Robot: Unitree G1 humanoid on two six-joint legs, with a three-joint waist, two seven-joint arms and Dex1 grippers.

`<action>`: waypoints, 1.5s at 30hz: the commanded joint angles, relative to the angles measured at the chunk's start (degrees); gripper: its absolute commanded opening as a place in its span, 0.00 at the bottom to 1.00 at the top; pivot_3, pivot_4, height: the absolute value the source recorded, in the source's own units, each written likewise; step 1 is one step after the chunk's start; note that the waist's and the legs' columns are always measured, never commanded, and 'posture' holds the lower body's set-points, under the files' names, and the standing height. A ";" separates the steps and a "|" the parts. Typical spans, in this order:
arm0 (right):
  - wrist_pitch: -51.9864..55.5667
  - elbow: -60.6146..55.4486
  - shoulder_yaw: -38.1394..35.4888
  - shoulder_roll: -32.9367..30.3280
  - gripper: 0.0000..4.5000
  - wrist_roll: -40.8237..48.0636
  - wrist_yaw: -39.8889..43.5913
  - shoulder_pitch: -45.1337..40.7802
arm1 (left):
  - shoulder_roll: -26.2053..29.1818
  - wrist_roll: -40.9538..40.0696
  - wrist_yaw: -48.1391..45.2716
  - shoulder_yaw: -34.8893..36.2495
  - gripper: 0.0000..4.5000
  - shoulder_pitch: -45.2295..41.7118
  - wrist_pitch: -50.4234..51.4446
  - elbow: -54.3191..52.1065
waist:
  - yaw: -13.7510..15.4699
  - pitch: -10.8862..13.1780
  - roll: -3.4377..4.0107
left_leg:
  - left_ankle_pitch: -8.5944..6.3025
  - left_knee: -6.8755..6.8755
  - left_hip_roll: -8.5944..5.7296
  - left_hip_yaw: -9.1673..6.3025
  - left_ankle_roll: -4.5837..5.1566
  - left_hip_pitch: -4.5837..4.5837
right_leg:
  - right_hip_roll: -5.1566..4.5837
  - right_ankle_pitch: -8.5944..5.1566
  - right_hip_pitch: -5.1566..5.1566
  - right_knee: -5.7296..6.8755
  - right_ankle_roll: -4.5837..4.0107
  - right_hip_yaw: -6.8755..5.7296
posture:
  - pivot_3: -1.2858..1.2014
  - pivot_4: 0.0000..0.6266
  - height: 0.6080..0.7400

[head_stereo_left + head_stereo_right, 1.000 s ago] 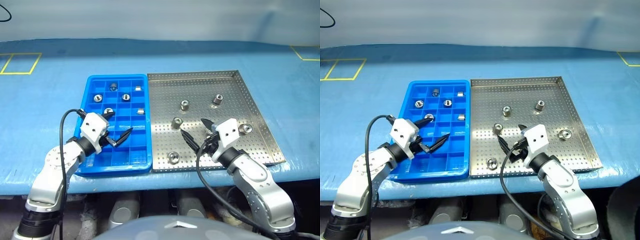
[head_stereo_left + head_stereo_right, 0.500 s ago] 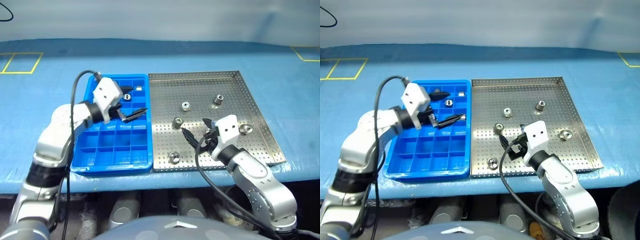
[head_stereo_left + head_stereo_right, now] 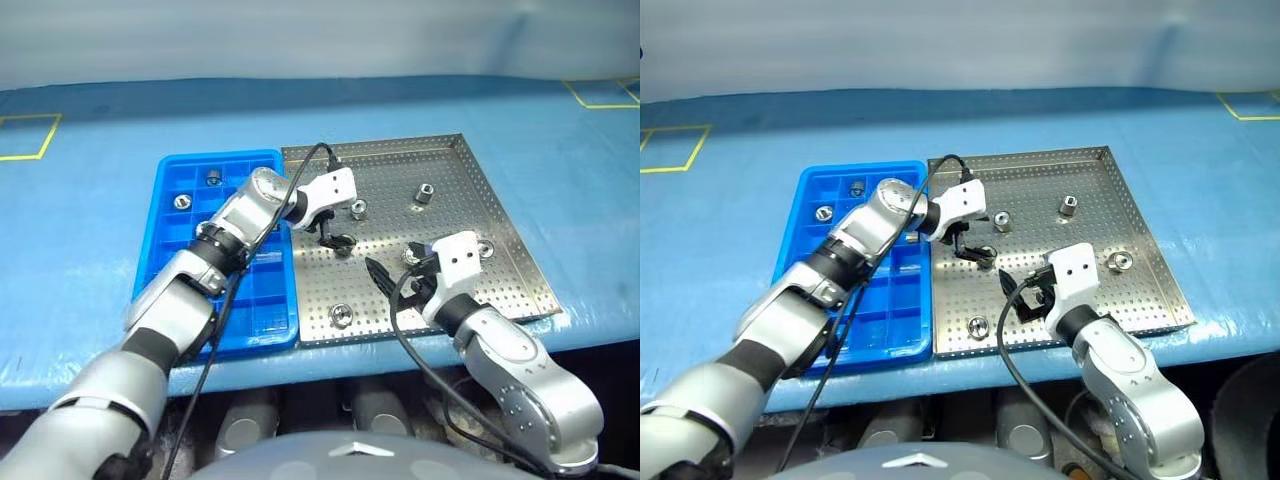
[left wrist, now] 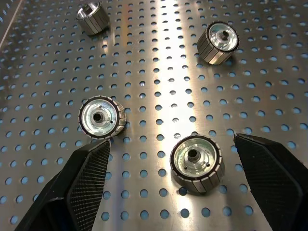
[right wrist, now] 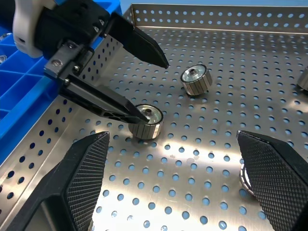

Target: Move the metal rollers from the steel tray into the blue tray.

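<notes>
Straddling one metal roller [image 4: 196, 163] in the steel tray [image 3: 470, 180], the left end effector [image 4: 178, 168] stands released; rigid, smooth, probably slippery, so grip its ribbed sides.

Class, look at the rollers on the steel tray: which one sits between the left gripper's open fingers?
The roller near the steel tray's left side, framed by the open left gripper; the others lie apart.

A blue cloth-like cover [image 3: 90, 210] is lying wrinkled across the table, yellow taped squares [image 3: 25, 135] are showing at its far corners, and a pale plain wall [image 3: 300, 40] is rising behind it.
</notes>
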 commanded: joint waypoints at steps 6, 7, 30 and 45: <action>-0.77 -4.68 -1.87 0.75 1.00 -0.34 -2.15 2.34 | -3.43 5.52 -1.74 0.41 1.00 -2.23 -5.73 8.48 | -1.53 0.00 -0.01 | -0.09 0.14 0.00 0.28 0.16 0.02 | 0.00 0.10 -0.01 0.00 0.23 0.28 | 0.45 0.24 1.00; -0.79 -4.75 -1.91 0.75 1.00 -0.35 -2.25 2.45 | -3.42 5.93 -2.36 0.43 1.00 -2.14 -5.85 8.57 | -1.61 0.00 0.00 | -0.11 0.18 0.00 0.31 0.19 0.02 | 0.01 0.11 -0.01 -0.01 0.25 0.31 | 0.45 0.24 1.00; -3.27 2.14 7.69 0.92 1.00 -2.75 -0.37 -7.75 | 7.22 -0.11 7.64 21.99 0.41 11.85 6.92 -29.09 | -1.41 -0.01 0.11 | -0.31 0.78 0.06 0.56 0.47 -0.06 | -0.13 0.33 -0.01 0.05 0.57 0.52 | 0.50 0.24 1.00; -12.23 21.92 23.39 4.57 1.00 -6.98 11.40 -26.39 | 25.96 -0.96 18.09 40.03 0.41 43.71 27.54 -63.33 | 4.42 0.08 -0.01 | -0.26 0.73 -0.09 0.30 0.26 -0.03 | -0.13 0.45 0.00 -0.01 0.19 0.30 | 0.60 0.24 1.00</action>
